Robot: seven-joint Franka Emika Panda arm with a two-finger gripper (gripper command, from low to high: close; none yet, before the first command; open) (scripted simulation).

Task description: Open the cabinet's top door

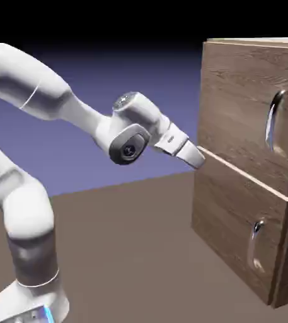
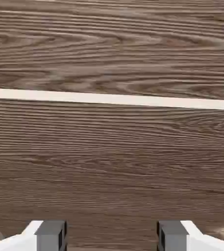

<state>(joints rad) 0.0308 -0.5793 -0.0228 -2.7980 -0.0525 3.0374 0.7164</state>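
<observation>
cabinet (image 1: 237, 113) inspected: top door (image 1: 247, 82) flat, its lower edge marked by a pale seam (image 2: 113, 99). my gripper (image 2: 112, 236) stands with its fingers apart, nothing between them, at the seam's end nearer my arm (image 1: 77, 113). the door's long handle (image 1: 273, 121) lies beyond and above my hand, toward the exterior view's right, near the door's far side; its long axis runs upright. finding: my hand probably must rise and travel across the door front to reach it. the lower handle (image 1: 256, 245) sits beneath, a likely wrong catch. open room noted on the exterior view's left; on the door side, clearance looks slim, so scraping is a risk.
</observation>
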